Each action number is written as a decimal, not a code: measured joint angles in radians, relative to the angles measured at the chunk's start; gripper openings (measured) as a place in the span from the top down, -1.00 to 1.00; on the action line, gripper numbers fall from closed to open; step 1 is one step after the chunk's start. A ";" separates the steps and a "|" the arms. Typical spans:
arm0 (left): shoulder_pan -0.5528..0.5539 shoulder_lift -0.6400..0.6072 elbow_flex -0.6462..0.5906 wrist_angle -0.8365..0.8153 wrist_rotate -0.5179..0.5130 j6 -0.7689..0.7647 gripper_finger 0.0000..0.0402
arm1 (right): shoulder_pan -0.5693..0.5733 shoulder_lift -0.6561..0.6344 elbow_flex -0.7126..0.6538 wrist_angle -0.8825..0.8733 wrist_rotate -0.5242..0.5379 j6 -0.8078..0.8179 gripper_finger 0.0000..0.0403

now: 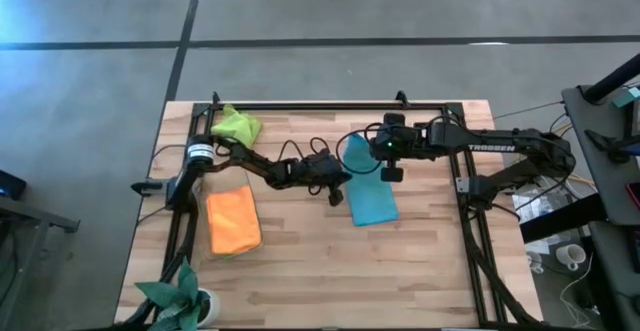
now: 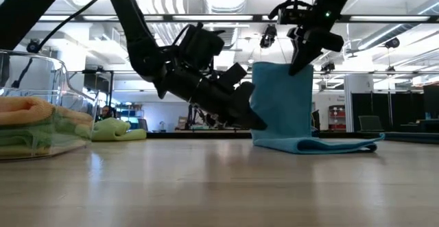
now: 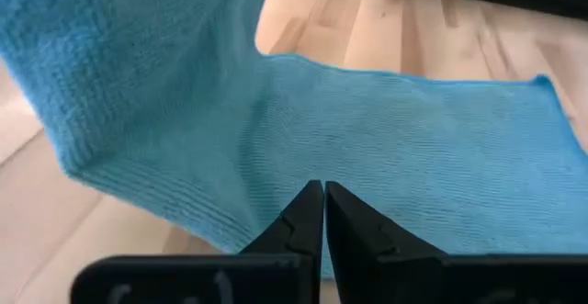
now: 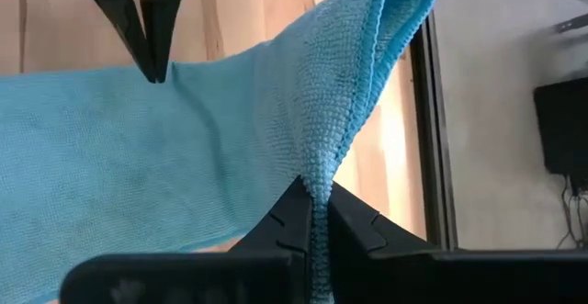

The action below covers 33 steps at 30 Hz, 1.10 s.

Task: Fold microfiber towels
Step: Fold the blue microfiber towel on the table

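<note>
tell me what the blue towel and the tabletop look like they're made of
Blue towel: soft knit microfiber, matte; fine ribbed loops show, and it drapes limply from the right gripper. Tabletop: light wood, likely butcher-block; joined planks with grain, and a faint sheen in the low view.

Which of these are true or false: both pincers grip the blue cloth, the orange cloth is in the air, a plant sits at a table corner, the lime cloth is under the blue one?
1. Both pincers grip the blue cloth. True: left pincer and right pincer are shut on it.
2. The orange cloth is in the air. False: it lies folded in a clear bin.
3. A plant sits at a table corner. True.
4. The lime cloth is under the blue one. False: it lies apart, near the far edge.
</note>
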<state>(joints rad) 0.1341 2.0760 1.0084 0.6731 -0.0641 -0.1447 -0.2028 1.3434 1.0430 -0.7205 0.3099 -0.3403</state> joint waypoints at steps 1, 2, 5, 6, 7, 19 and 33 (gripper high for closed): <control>0.002 0.004 0.003 -0.003 0.001 0.006 1.00 | 0.000 0.000 0.000 0.000 0.000 0.000 0.94; 0.003 0.007 0.004 -0.002 0.007 0.011 1.00 | 0.000 -0.003 0.000 0.001 0.000 0.000 0.94; 0.007 0.019 0.002 -0.010 0.022 0.012 1.00 | 0.003 -0.014 0.006 -0.004 0.000 0.000 0.94; 0.009 0.028 0.006 -0.006 0.022 0.013 1.00 | 0.004 -0.020 0.010 -0.002 0.000 0.000 0.94; 0.013 0.032 0.006 -0.006 0.020 0.011 1.00 | 0.008 -0.026 0.014 -0.001 -0.001 -0.003 0.94; 0.054 0.037 0.002 -0.033 -0.071 -0.027 1.00 | 0.080 -0.062 0.026 -0.094 -0.116 -0.026 0.94; 0.054 -0.018 0.000 -0.027 -0.029 -0.032 1.00 | 0.170 -0.053 -0.084 -0.071 -0.205 0.086 0.94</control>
<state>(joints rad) 0.1879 2.0576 1.0089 0.6458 -0.0928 -0.1766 -0.0330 1.2907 0.9588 -0.7920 0.1050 -0.2546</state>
